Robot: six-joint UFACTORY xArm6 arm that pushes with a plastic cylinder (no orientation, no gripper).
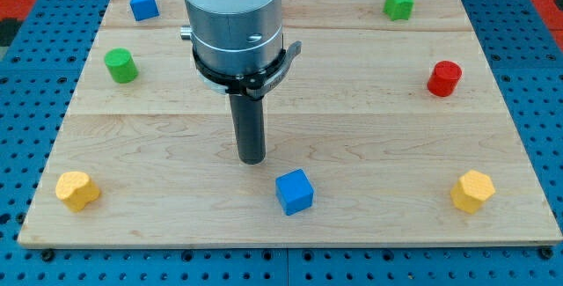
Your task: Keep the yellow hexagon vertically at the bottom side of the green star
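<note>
The green star (398, 3) sits near the board's top right corner. A yellow hexagon (472, 191) lies near the bottom right corner, far below the star and somewhat to its right. A second yellow block (76, 190), its shape unclear, lies near the bottom left corner. My tip (252, 159) rests on the board near the middle, just up and left of a blue cube (294, 192). It touches no block and is far left of the yellow hexagon.
A red cylinder (445, 78) stands at the right, between the star and the hexagon. A green cylinder (120, 65) and a blue block (144, 5) are at the upper left. The wooden board (352, 136) lies on a blue pegboard.
</note>
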